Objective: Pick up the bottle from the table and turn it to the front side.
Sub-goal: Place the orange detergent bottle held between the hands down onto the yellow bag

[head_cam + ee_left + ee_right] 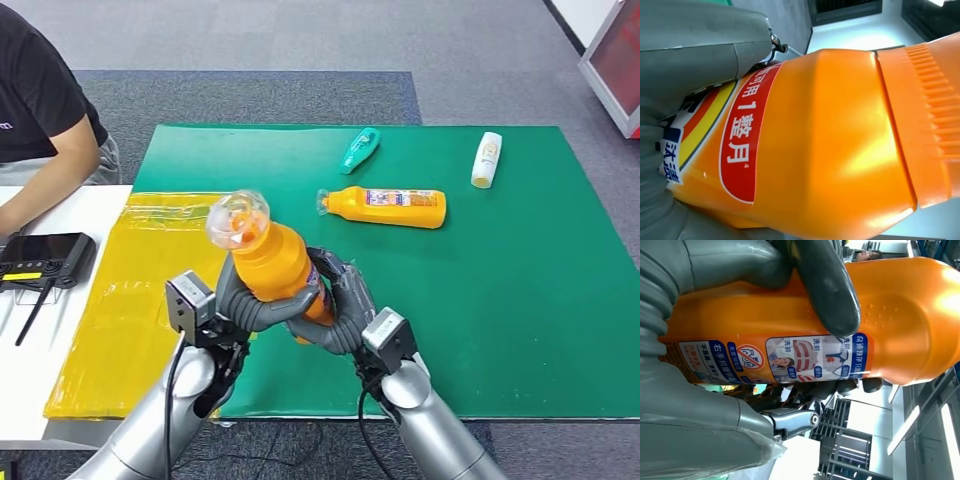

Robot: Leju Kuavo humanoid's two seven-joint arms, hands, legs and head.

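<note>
So both hands are wrapped around the same orange bottle (275,262) right now. The left hand (253,305) has its grey fingers (281,308) curled across the front of the body, clamped on it from the near side, and the right hand (340,305) is closed on the lower part of the bottle from the other side. In the right wrist view a dark fingertip (828,290) presses flat on the orange plastic just above the printed label strip with the little pictures, so that grip is definitely tight.

The bottle is up off the table, tilted, with its clear cap (238,219) pointing up and away to the left, over the seam where the yellow sheet (121,320) meets the green mat (528,300). The left wrist view shows a red oval label with white characters, plus the ribbed orange shoulder near the cap.

Further out on the green mat there's a second orange bottle (385,207) lying on its side, cap pointing left, a teal bottle (359,150) lying behind it, and a white bottle (487,159) well off to the right, all apart from each other. Off to the left a person in a black shirt (34,90) sits at a white table (23,380) with a black device (45,258) on it.
</note>
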